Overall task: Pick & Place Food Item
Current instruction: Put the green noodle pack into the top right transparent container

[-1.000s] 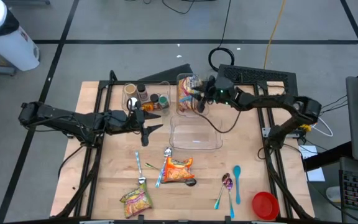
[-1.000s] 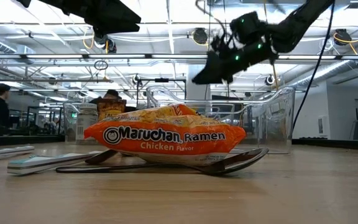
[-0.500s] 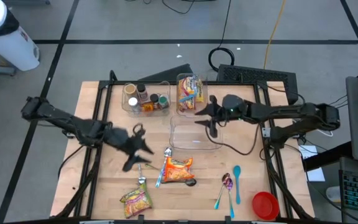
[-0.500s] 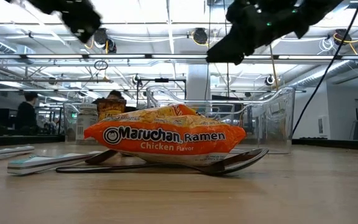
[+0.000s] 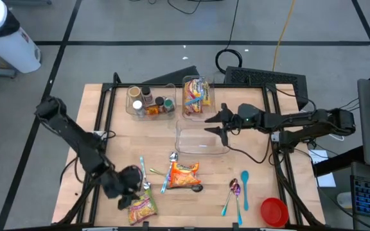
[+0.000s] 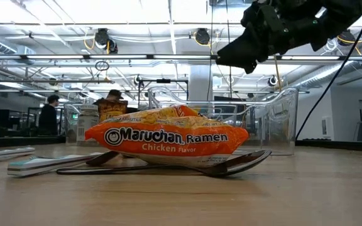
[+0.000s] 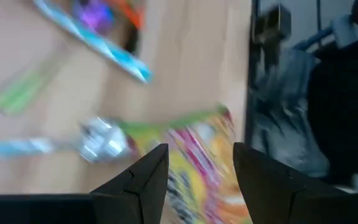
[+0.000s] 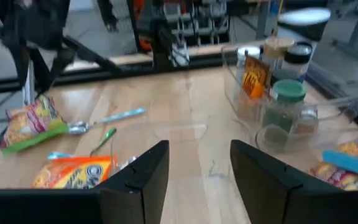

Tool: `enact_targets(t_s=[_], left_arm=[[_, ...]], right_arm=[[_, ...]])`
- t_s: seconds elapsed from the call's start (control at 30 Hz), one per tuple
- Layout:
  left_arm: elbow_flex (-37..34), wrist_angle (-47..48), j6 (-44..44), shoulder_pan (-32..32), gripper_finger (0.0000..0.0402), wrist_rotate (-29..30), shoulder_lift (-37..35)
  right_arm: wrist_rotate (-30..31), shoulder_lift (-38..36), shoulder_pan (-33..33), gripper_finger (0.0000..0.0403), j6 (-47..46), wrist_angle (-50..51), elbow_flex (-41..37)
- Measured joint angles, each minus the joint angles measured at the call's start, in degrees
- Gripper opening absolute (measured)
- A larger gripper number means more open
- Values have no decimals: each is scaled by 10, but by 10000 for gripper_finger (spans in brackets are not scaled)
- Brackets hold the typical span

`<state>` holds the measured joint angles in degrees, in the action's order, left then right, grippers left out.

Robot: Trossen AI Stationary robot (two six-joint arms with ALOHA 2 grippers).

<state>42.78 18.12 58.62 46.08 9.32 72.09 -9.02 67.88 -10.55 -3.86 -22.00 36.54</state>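
The left end effector (image 5: 132,185) hangs low over the near-left part of the table (image 5: 255,160), its fingers (image 7: 143,180) spread apart and holding nothing. Just beyond the fingertips lies a green-and-yellow snack packet (image 7: 194,155), flat on the wood beside a metal spoon (image 7: 101,140); from above, that packet (image 5: 140,206) sits at the table's front edge. The right end effector (image 5: 218,123) hovers over the far right rim of an empty clear bin (image 5: 201,138), its fingers (image 8: 142,177) also parted and empty. An orange ramen packet (image 6: 168,136) rests on spoons in front of the bin, near the middle of the table. Behind the bin stand a clear tray of spice jars (image 5: 149,101) and a second tray of snack packets (image 5: 196,95). A red bowl (image 5: 274,211) sits at the front right corner.
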Motion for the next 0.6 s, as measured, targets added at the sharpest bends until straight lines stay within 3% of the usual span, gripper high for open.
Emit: enact_targets(t_s=[0.23,0.6], left_arm=[[0,-9,127,41,188,-40,79],[0,-13,149,43,185,-56,122]], right_arm=[[0,0,21,161,0,-71,-16],[0,0,39,160,4,-69,-16]])
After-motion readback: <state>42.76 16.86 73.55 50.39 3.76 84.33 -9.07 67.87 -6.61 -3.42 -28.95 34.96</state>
